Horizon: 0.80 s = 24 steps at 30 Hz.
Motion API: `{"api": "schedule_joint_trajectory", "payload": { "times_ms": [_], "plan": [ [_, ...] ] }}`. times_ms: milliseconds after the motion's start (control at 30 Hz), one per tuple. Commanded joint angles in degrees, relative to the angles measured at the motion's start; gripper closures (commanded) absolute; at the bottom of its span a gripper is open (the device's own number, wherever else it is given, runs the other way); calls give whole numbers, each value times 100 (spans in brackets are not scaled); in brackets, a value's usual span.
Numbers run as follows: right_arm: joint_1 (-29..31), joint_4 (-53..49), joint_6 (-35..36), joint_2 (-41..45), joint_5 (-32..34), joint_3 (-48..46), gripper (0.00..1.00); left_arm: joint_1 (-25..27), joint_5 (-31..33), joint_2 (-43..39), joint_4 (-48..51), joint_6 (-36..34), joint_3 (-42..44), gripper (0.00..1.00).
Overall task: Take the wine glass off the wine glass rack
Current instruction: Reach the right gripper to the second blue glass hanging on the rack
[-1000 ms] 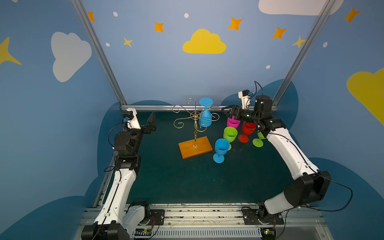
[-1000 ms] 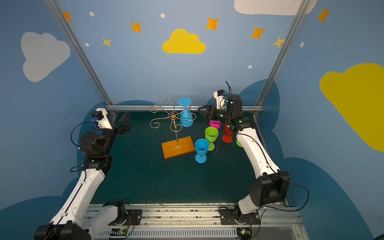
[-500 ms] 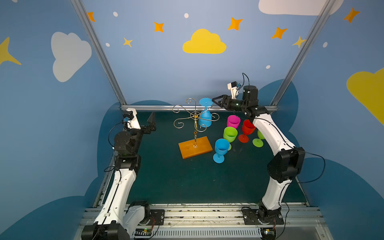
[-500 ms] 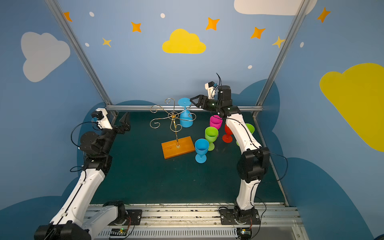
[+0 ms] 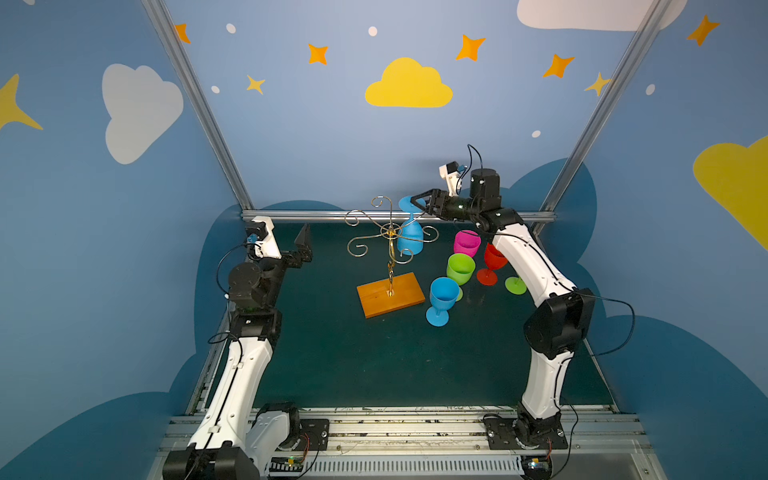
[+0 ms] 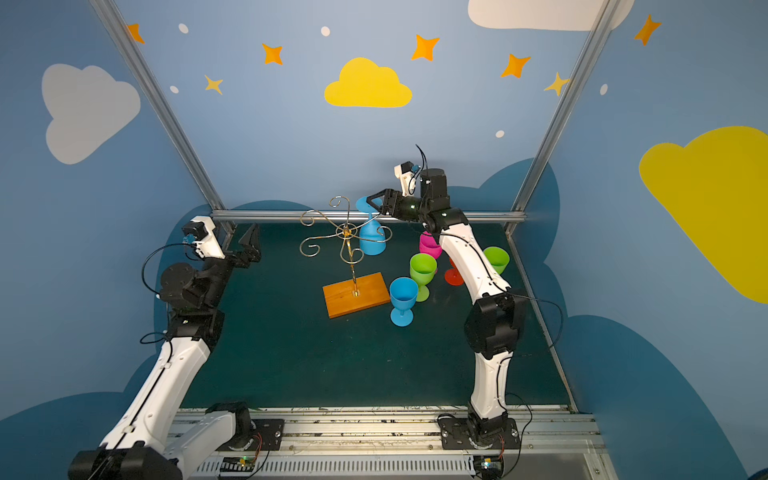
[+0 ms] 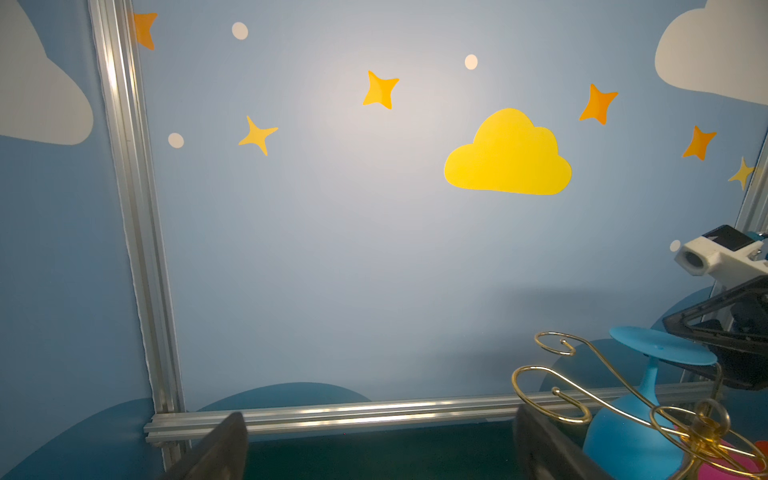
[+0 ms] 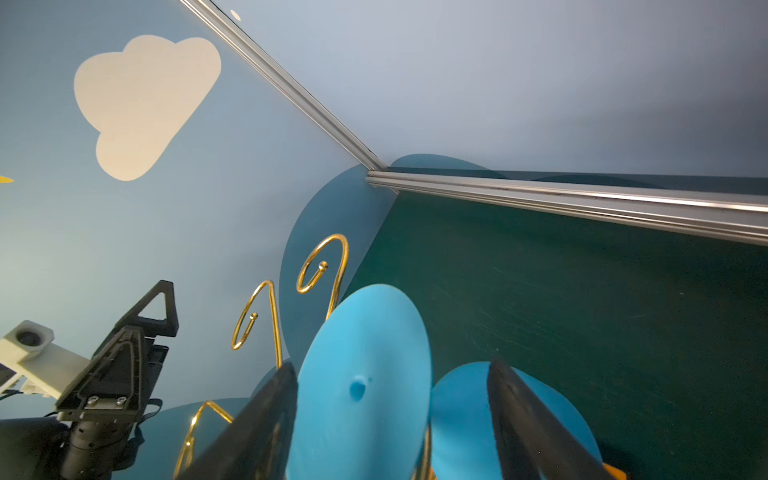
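Note:
The wine glass rack (image 5: 390, 237) (image 6: 347, 232) is a gold wire stand on an orange-brown wooden base (image 5: 390, 296). A blue wine glass (image 5: 410, 241) (image 6: 371, 243) hangs upside down from one of its curled arms, foot uppermost. My right gripper (image 5: 417, 203) (image 6: 374, 203) is open and level with that foot. In the right wrist view its jaws straddle the round blue foot (image 8: 365, 374), with a gap on one side. My left gripper (image 5: 304, 246) (image 7: 380, 449) is open and empty at the back left, away from the rack.
To the right of the rack, several glasses stand on the green mat: magenta (image 5: 466, 243), green (image 5: 460, 268), red (image 5: 492, 259) and blue (image 5: 442, 297). A green foot (image 5: 515, 285) shows behind the right forearm. An aluminium rail (image 5: 316, 215) runs along the back edge.
My right arm has swung left from above the standing glasses to the hanging blue glass, and its jaws have narrowed a little around the foot. The left arm has not moved.

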State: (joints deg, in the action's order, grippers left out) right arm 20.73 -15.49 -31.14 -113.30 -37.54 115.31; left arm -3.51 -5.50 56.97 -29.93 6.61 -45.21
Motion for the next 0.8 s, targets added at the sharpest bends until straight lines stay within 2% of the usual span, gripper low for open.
{"api": "schedule_joint_trajectory", "payload": {
  "times_ms": [0, 433, 767],
  "plan": [
    [-3, -156, 61, -96, 106, 159, 34, -29, 54, -90, -13, -44, 38, 2],
    [-69, -113, 55, 97, 144, -122, 54, -27, 75, -113, -18, -34, 38, 2],
    [-166, -55, -50, 143, 79, -170, 59, -27, 93, -123, -4, -45, 36, 2]
  ]
}}
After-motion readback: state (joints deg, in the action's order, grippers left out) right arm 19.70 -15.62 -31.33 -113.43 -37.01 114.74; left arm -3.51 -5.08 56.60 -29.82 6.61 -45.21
